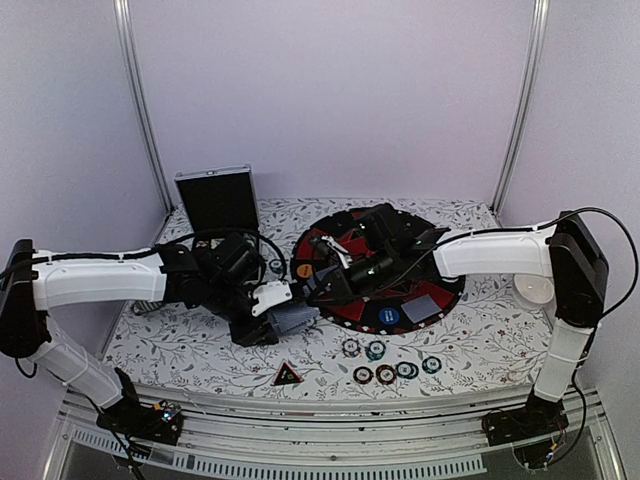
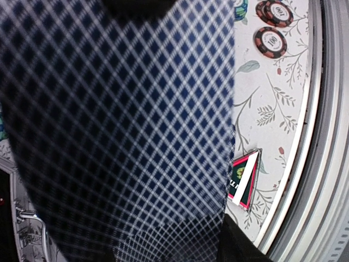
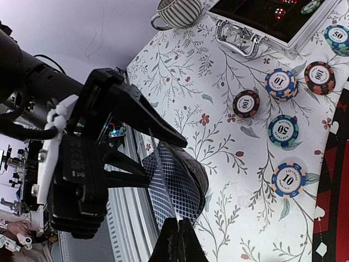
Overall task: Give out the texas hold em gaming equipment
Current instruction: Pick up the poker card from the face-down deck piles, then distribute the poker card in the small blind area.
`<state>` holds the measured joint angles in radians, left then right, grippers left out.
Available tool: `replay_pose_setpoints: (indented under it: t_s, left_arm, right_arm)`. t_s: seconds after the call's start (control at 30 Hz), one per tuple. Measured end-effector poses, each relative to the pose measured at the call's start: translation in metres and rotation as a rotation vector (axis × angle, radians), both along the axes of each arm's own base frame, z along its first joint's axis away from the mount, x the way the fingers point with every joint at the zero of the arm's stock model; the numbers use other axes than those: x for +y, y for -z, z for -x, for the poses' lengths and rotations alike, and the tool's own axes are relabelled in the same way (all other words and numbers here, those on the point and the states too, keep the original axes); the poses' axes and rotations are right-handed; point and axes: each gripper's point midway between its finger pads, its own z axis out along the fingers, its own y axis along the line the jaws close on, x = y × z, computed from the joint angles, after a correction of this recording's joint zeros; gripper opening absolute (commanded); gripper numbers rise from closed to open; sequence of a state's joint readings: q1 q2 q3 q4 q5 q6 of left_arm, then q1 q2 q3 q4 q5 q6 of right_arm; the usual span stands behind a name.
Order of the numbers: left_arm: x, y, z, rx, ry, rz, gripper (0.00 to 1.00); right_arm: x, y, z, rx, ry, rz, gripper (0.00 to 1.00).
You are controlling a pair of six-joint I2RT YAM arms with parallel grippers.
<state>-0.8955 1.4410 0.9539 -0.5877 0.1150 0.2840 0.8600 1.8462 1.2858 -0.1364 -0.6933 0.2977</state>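
Open silver-edged black case (image 3: 272,41) at the far left of the floral-patterned counter (image 3: 218,71); its black tray holds red dice (image 3: 278,12) and one teal striped-edge chip (image 3: 311,6). My left end effector (image 1: 272,318) is clenched on a deck of grey-blue lattice-backed playing cards (image 3: 173,191), held above the counter just left of the round red-and-black mat (image 1: 440,285). My right end effector (image 3: 177,236) is just off the deck's right side, fingers almost together; I cannot tell whether a card is pinched. Loose striped-edge poker chips (image 1: 386,374) lie near the front edge, to the right of a small red-black triangle (image 1: 287,375). Both lie apart from the deck.
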Motion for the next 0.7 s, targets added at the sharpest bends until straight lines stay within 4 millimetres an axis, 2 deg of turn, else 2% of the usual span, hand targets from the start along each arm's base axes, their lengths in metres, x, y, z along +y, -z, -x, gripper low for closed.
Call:
replay_pose_setpoints:
  t_s: [0.17,0.3,0.4,0.47,0.53,0.6,0.7]
  left_arm:
    - [0.003,0.005,0.002,0.011,-0.002,-0.007,0.5]
    - [0.008,0.011,0.001,0.02,-0.013,-0.016,0.5]
    - [0.011,0.012,0.0,0.022,-0.02,-0.019,0.5]
    - [0.012,0.012,-0.001,0.021,-0.025,-0.018,0.5]
    - [0.013,0.013,-0.002,0.018,-0.028,-0.014,0.5]
    - [0.014,0.013,-0.003,0.016,-0.032,-0.013,0.5]
    - [0.016,0.011,-0.004,0.008,-0.032,-0.005,0.5]
  right_arm:
    - [-0.012,-0.018,-0.006,-0.011,0.012,-0.03,0.02]
    - [-0.034,-0.042,-0.019,-0.035,0.055,-0.06,0.02]
    - [-0.053,-0.05,-0.03,-0.046,0.097,-0.046,0.02]
    - [-0.078,-0.05,-0.042,-0.039,0.151,-0.01,0.02]
    - [-0.112,-0.043,-0.059,-0.026,0.235,0.04,0.02]
    - [-0.158,-0.031,-0.078,-0.001,0.358,0.115,0.02]
    - [-0.221,-0.013,-0.094,0.032,0.529,0.24,0.02]
